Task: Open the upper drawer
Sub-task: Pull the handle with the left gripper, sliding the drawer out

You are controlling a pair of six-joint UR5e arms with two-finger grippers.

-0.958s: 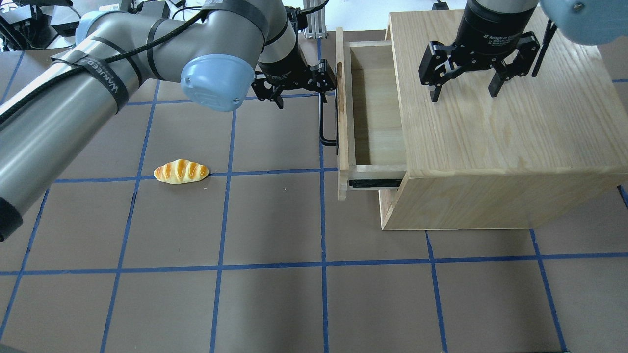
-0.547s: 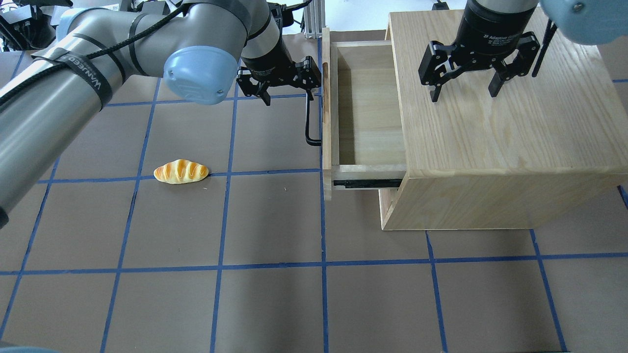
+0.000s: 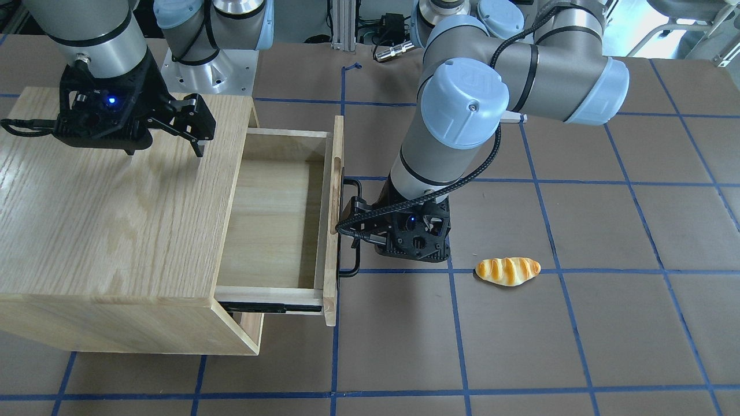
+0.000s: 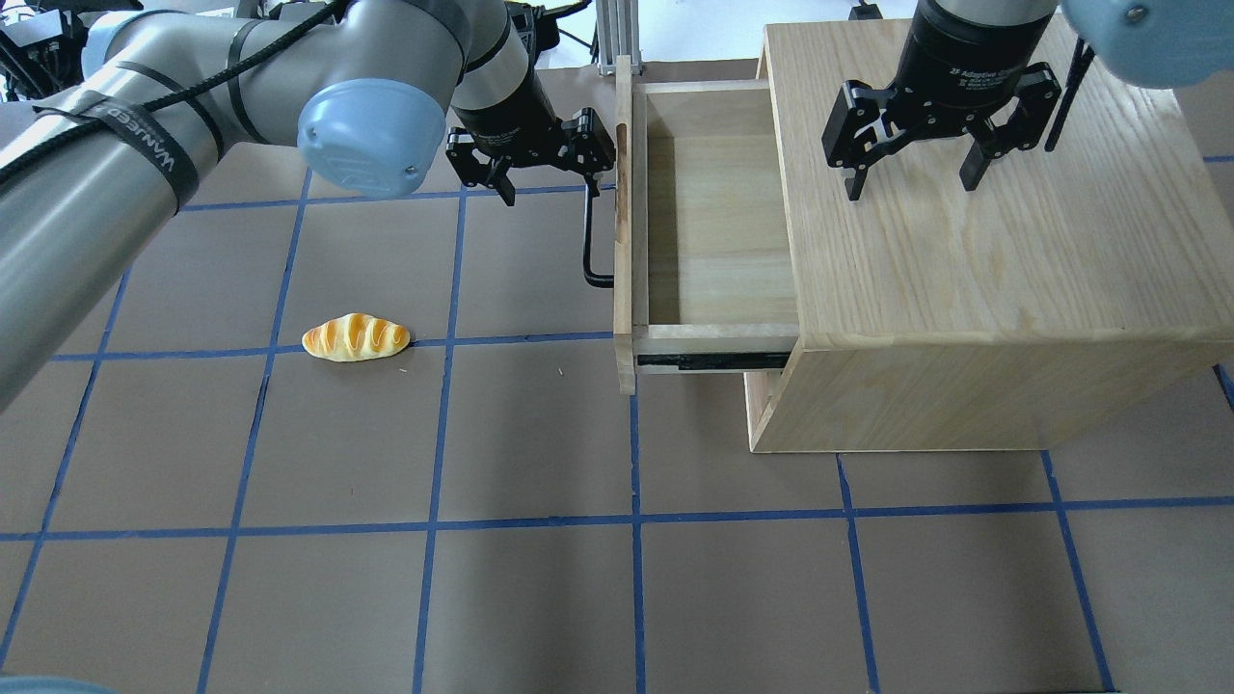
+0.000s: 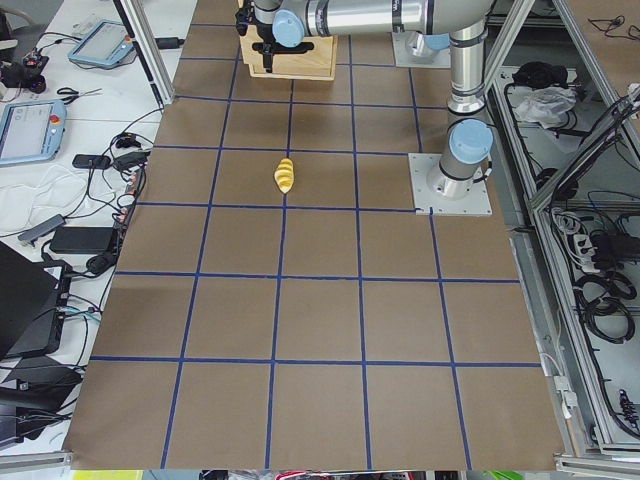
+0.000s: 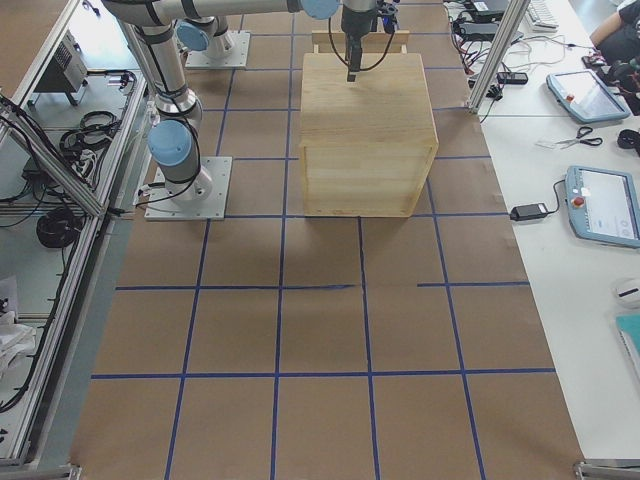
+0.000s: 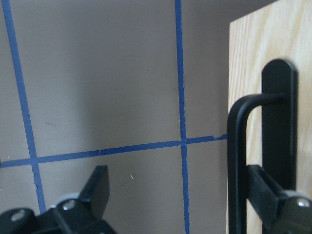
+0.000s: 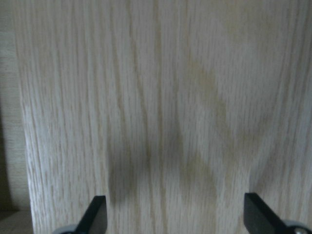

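The upper drawer (image 4: 713, 222) stands pulled out from the oak cabinet (image 4: 974, 251) toward the view's left and is empty inside. Its front panel (image 4: 624, 222) bears a black bar handle (image 4: 588, 241). My left gripper (image 4: 549, 191) is open at the handle's far end. In the left wrist view (image 7: 180, 190) one finger (image 7: 265, 187) sits hooked between the handle (image 7: 236, 161) and the panel, and the other finger (image 7: 97, 185) is out over the table. My right gripper (image 4: 911, 185) is open and empty just above the cabinet top, as the right wrist view (image 8: 175, 214) shows.
A toy bread loaf (image 4: 356, 337) lies on the brown table left of the drawer; it also shows in the front view (image 3: 507, 271). The drawer's black slide rail (image 4: 709, 361) is exposed. Blue tape lines grid the table.
My left gripper has moved left with its finger behind the handle, and the upper drawer has slid further out of the cabinet. My right gripper has not moved.
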